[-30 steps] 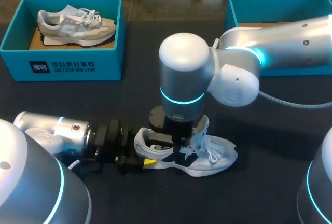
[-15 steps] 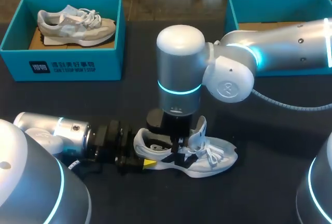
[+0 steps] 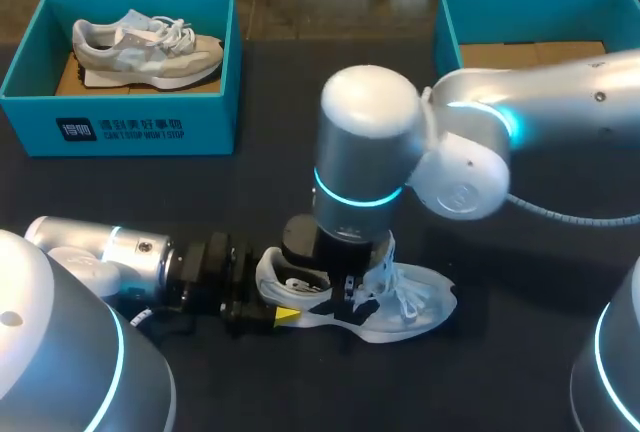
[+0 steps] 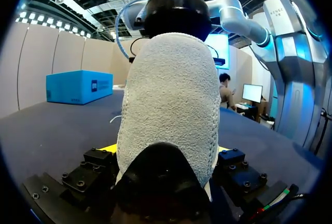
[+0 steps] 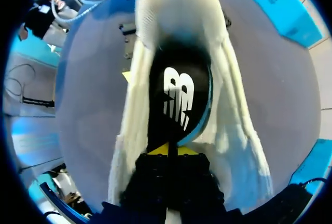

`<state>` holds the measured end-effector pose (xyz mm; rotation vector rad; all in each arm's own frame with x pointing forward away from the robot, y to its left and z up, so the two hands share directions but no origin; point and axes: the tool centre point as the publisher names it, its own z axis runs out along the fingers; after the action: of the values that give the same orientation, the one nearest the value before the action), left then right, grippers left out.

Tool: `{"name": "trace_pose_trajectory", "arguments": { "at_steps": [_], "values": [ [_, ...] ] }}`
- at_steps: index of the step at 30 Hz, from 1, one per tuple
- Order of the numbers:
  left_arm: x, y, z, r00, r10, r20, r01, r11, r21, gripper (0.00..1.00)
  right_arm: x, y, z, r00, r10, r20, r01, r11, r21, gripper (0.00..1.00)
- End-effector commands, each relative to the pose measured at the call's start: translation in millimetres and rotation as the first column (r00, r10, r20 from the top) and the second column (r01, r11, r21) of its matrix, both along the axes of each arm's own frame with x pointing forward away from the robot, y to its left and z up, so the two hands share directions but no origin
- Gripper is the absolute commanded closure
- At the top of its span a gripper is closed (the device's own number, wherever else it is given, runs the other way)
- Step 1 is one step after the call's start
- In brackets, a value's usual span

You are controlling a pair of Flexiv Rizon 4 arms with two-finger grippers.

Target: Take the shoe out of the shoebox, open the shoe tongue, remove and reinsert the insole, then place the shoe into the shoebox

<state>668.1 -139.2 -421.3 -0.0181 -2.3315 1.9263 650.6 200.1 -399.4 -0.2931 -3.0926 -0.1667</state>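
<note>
Head view: the white shoe [image 3: 405, 304] lies on its sole on the dark table [image 3: 270, 192], well apart from the teal shoebox [image 3: 447, 24] at the far right. The left gripper [image 3: 268, 314] clamps its heel, and the right gripper [image 3: 345, 290] reaches straight down into the opening, with the tongue standing up beside it.

Left wrist view: the grey heel sits between the two fingers, touched from both sides, so this hand is steadying the shoe.

Right wrist view: the yellow tips are pinched together on the near end of the black insole [image 5: 179, 99], which seems to be tilting up from the white walls.

I judge the step to be reinserting the insole. The next move calls for a push forward toward the toe and then a release while the heel hold stays firm
</note>
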Motion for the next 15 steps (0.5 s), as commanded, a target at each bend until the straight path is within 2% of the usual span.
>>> {"name": "trace_pose_trajectory", "arguments": {
  "at_steps": [1, 15],
  "values": [
    [3.2, -3, -3, 1.000, 0.004, 0.000, -0.004, 1.000, 0.001, 1.00, -11.1, -11, 24, 0.998, 0.008, 0.057, -0.012, 0.997, 0.073, 1.00],
    [3.2, -3, -3, 1.000, 0.004, 0.000, -0.004, 1.000, 0.001, 1.00, -4.4, -24, 39, 0.992, 0.038, 0.123, -0.065, 0.973, 0.220, 1.00]
  ]
}}
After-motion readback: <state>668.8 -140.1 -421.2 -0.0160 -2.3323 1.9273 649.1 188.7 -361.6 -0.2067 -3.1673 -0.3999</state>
